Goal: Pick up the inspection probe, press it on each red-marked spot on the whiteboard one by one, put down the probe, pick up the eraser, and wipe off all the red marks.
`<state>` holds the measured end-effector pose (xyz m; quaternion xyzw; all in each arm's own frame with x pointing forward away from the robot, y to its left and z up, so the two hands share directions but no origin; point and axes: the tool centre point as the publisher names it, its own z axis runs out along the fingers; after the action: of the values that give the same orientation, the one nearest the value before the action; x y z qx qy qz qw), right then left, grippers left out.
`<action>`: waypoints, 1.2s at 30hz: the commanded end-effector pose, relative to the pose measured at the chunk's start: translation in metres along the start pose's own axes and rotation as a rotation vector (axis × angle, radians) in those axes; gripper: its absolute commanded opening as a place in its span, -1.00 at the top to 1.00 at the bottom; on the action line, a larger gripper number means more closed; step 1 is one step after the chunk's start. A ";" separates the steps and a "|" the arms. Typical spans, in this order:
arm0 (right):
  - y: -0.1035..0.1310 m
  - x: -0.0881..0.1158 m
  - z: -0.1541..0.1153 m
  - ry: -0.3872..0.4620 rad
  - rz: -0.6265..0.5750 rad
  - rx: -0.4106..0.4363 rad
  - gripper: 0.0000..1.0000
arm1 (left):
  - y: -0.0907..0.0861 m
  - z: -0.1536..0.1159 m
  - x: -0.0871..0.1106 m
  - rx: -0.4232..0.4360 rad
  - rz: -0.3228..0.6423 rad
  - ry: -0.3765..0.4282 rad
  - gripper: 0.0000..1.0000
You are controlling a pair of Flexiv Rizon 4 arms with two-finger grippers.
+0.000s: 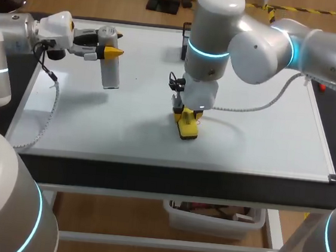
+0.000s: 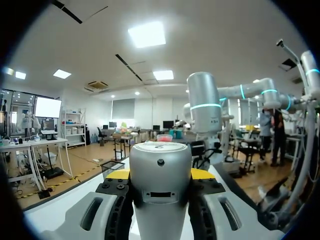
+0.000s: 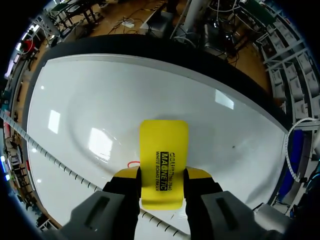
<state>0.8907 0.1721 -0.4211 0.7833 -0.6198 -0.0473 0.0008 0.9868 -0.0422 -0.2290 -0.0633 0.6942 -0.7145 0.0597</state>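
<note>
Left gripper (image 1: 108,52) gripped smooth grey cylindrical probe (image 1: 111,73) above glossy whiteboard (image 1: 264,130), far left | right gripper (image 3: 162,175) clamped flat yellow rounded-rectangular eraser (image 3: 164,150) mid-board, beside thin red mark (image 3: 132,164).

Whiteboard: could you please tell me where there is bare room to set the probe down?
Bare: the whiteboard right of the eraser, and its front-left corner in front of the probe. Crowded: the middle, around the right gripper.
</note>
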 end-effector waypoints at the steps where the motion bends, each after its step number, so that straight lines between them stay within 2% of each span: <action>1: 0.004 0.009 -0.001 0.003 0.005 0.011 1.00 | 0.000 0.001 0.001 0.001 0.003 -0.004 1.00; 13: 0.010 0.031 0.003 0.021 0.038 0.010 1.00 | 0.000 0.001 0.001 0.001 0.003 -0.004 1.00; 25: 0.014 0.063 0.005 0.038 0.101 0.006 1.00 | 0.000 0.001 0.001 0.001 0.003 -0.004 1.00; 36: 0.013 0.078 0.000 0.049 0.134 -0.002 1.00 | 0.000 0.001 0.001 0.001 0.003 -0.004 1.00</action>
<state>0.8950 0.0979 -0.4274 0.7406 -0.6710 -0.0295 0.0197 0.9866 -0.0421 -0.2288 -0.0635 0.6942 -0.7145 0.0598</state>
